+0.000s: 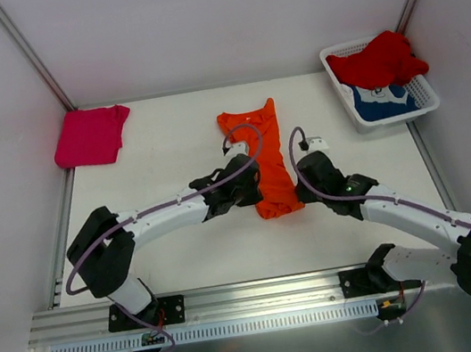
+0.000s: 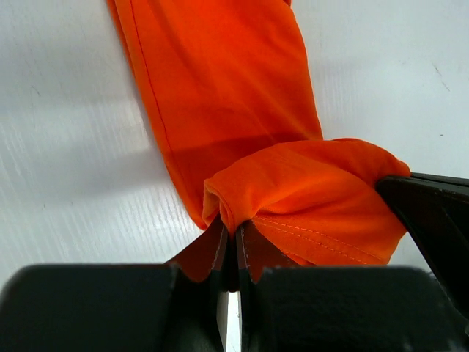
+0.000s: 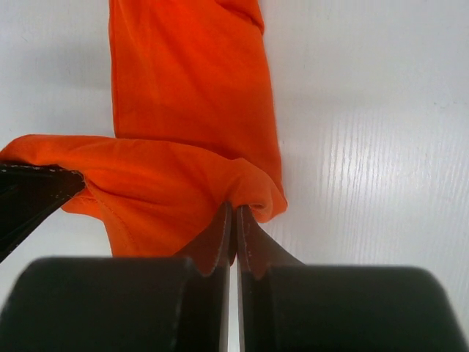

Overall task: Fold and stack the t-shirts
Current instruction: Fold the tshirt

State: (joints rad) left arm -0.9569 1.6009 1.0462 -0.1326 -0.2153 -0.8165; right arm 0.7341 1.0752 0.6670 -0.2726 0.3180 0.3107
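Left gripper [image 2: 236, 233] and right gripper [image 3: 234, 214] each clench a near hem corner of the bright orange, soft cloth t-shirt [image 1: 259, 140], its narrow folded body lying flat beyond the fingertips; the end-over-end fold seems in hand, calling next for carrying the hem forward together.

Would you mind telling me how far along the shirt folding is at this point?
Done: the pink shirt lies folded at the far left of the table. In hand: the orange shirt, already a long strip, its near end pinched by the left gripper and right gripper. Left: finishing that fold, the red shirt and blue shirt heaped in the basket, and any stacking.
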